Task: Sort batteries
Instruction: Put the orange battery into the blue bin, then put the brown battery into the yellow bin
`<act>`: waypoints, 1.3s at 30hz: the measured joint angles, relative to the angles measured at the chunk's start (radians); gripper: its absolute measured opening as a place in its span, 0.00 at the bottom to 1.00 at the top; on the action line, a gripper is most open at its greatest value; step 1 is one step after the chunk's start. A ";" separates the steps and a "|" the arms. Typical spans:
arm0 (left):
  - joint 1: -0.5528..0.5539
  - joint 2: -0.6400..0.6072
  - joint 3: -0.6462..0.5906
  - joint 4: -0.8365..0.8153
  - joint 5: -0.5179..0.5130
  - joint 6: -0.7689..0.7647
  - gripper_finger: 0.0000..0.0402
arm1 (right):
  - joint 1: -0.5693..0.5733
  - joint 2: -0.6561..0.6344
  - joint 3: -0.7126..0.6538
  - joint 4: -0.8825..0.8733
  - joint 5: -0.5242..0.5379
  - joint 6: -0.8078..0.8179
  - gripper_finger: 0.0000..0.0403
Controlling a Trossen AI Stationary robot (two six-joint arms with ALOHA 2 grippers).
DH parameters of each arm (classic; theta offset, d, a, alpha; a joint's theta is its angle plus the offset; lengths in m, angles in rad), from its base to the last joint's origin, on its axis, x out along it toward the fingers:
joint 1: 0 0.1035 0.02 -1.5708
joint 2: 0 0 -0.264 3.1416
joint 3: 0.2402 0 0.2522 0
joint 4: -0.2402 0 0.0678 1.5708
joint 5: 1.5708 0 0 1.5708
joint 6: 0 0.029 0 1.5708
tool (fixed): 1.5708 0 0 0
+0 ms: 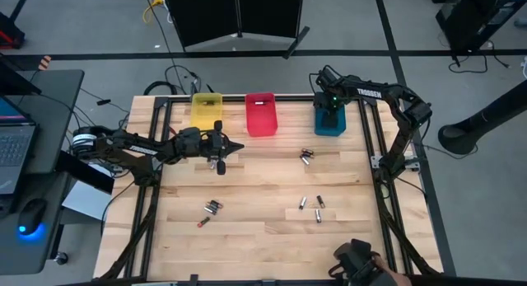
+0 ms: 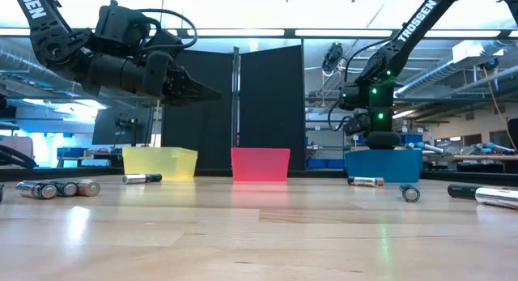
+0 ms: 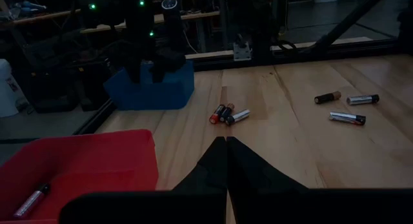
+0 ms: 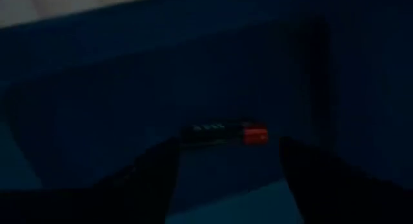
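Loose batteries lie on their sides on the table: three near the middle, three toward the near right, and a cluster with a reddish cell toward the near left. My left gripper is shut and empty, raised above the table between the yellow bin and the red bin; its tips show closed. My right gripper reaches down into the blue bin, fingers open. A dark battery with a red end lies on the bin floor just past the fingertips.
The three bins stand in a row along the table's far edge. The red bin holds one battery. Black frame rails run along the table's sides. Bare wood lies between the battery groups. A dark object sits at the near edge.
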 joint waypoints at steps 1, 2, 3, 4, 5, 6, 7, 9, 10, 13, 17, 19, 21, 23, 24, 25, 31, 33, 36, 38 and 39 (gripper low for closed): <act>0.000 0.000 0.000 0.000 0.000 0.000 0.01 | 0.002 0.000 0.000 0.000 0.009 0.003 0.70; 0.000 0.000 0.000 0.000 0.000 0.000 0.01 | 0.004 0.000 0.000 0.000 0.013 0.006 0.71; 0.000 0.000 0.000 0.000 0.000 0.000 0.01 | 0.007 0.000 0.000 0.000 0.016 0.014 0.72; 0.000 0.000 0.000 0.000 0.000 -0.001 0.01 | 0.011 0.000 0.001 -0.001 0.020 0.023 0.73; 0.000 0.000 0.000 0.000 0.000 -0.003 0.01 | 0.015 0.000 0.002 -0.002 0.023 0.026 0.74; 0.000 0.000 0.000 0.000 0.000 -0.003 0.01 | 0.019 0.000 0.006 -0.007 0.026 0.026 0.74; 0.000 0.000 0.000 0.000 0.000 -0.004 0.01 | 0.024 0.000 0.012 -0.016 0.026 0.026 0.75; 0.000 0.000 0.000 0.000 0.000 -0.004 0.01 | 0.034 0.000 0.028 -0.030 0.026 0.026 0.76; 0.000 0.000 0.000 0.000 0.000 -0.004 0.01 | 0.037 0.000 0.038 -0.035 0.026 0.026 0.76; 0.000 0.000 0.000 0.000 0.000 -0.011 0.01 | 0.042 0.000 0.068 -0.063 0.020 0.029 0.76; 0.000 0.000 0.000 0.000 0.000 -0.022 0.01 | 0.034 -0.001 0.087 -0.073 -0.021 0.095 0.76; 0.000 0.000 0.000 0.000 0.000 -0.023 0.01 | 0.023 -0.001 0.087 -0.077 -0.027 0.162 0.76; 0.000 0.000 0.000 0.000 0.000 -0.023 0.01 | 0.007 -0.001 0.087 -0.080 -0.027 0.237 0.76; 0.000 0.000 0.000 0.000 0.000 -0.023 0.01 | -0.009 -0.002 0.087 -0.088 -0.027 0.296 0.78; 0.000 0.000 0.000 0.000 0.000 -0.023 0.01 | -0.015 -0.002 0.087 -0.091 -0.027 0.311 0.78; 0.000 0.000 0.000 0.000 0.000 -0.024 0.01 | -0.019 -0.002 0.087 -0.096 -0.027 0.314 0.79; 0.000 0.000 0.002 -0.002 0.000 -0.030 0.01 | -0.009 -0.003 0.087 -0.165 -0.016 0.298 0.64; 0.000 0.000 0.008 -0.005 0.000 -0.030 0.01 | 0.010 -0.015 0.087 -0.206 0.002 0.273 0.50; 0.000 0.000 0.016 -0.005 0.005 -0.030 0.01 | 0.052 -0.049 0.087 -0.249 0.012 0.238 0.24; -0.002 0.000 0.021 -0.007 0.032 -0.031 0.01 | 0.083 -0.087 0.087 -0.246 0.012 0.230 0.07; -0.006 0.000 0.024 -0.007 0.042 -0.033 0.01 | 0.099 -0.110 0.087 -0.244 0.012 0.228 0.04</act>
